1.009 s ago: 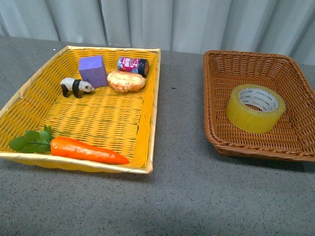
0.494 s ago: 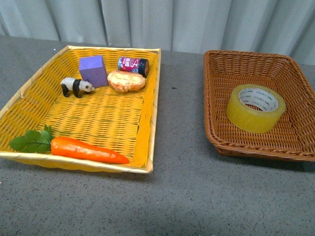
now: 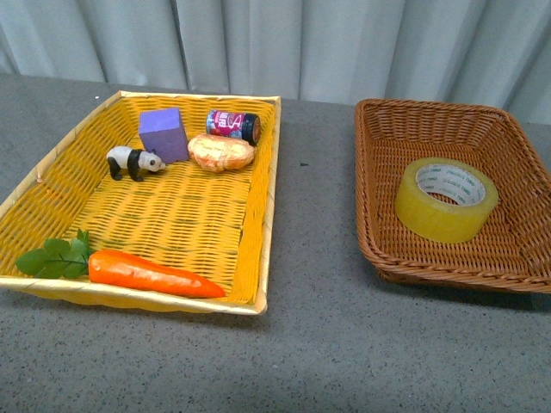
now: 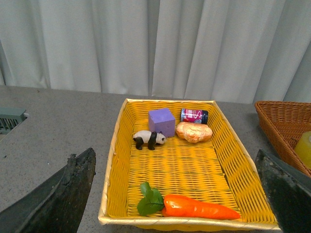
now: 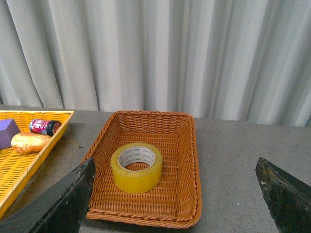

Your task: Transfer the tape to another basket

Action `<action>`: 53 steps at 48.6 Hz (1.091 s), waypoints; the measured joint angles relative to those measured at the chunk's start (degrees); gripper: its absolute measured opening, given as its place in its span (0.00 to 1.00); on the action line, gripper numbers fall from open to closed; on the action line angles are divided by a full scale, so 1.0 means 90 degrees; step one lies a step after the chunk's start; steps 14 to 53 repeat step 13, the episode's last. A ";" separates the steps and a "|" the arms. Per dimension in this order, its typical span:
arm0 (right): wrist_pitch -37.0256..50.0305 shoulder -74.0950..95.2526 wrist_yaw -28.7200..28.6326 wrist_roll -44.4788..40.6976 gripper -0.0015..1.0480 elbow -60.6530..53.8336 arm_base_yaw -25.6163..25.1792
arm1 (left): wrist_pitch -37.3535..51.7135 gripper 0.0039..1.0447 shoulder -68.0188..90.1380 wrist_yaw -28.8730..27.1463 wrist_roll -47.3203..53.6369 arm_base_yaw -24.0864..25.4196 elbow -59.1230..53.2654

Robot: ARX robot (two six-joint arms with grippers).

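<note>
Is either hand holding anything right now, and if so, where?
Nothing is held. Both hands are open; the tape lies flat in the brown basket, untouched.

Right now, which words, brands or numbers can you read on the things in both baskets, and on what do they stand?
Tape: green print on the white core, too small to read.
Small can in the yellow basket: red label with white lettering, too blurred to read.
No other text shows, so nothing can be quoted.
</note>
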 joint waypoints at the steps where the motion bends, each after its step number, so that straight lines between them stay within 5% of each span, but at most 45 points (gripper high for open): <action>1: 0.0000 0.0000 0.0000 -0.0002 0.91 0.0000 0.0000 | 0.0000 0.93 0.0000 0.0000 0.0000 -0.0002 0.0000; 53: 0.0000 0.0000 0.0000 0.0000 0.91 0.0000 0.0000 | 0.0000 0.94 0.0000 0.0000 0.0000 -0.0002 0.0000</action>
